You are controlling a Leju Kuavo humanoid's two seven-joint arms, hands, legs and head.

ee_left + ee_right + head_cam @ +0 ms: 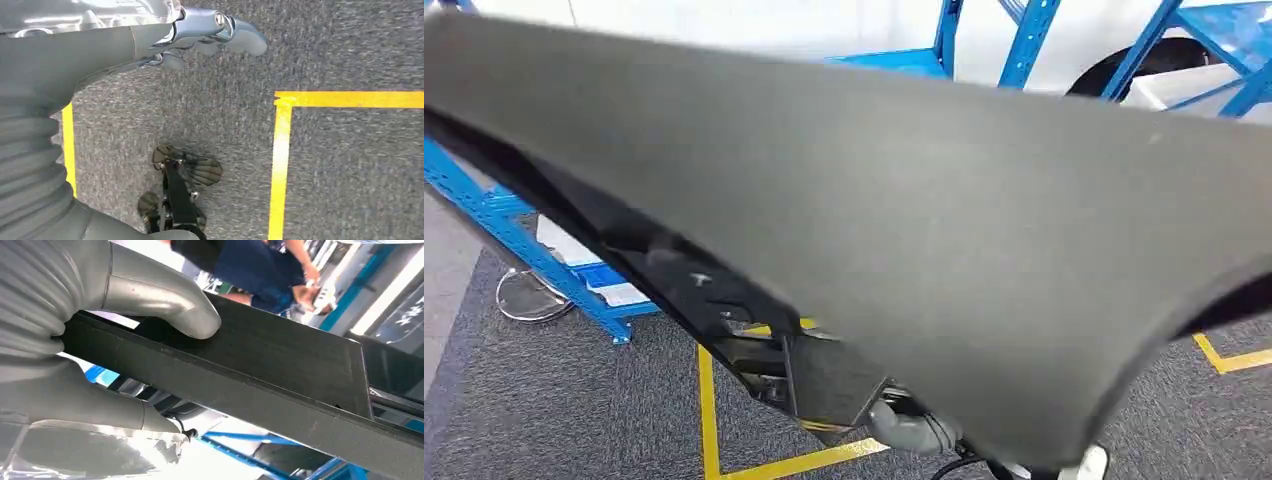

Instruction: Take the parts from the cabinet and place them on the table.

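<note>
Right hand carrying a large dark part past the blue rack; left hand idle over the carpet.

Head view: the dark grey part (904,230) is lifted close under the camera, in front of the blue rack (514,225), probably so it clears the rack in transit; grey carpet (554,400) with yellow floor tape (708,410) lies below the part. No counter is to be seen yet.
Left wrist view: the left hand (210,37) holds nothing, its fingers stretched out, hanging over the carpet.
Right wrist view: the right hand (100,340) clamps the part's edge, thumb (165,302) pressed on its flat face; beyond the part stands a person (250,270).
</note>
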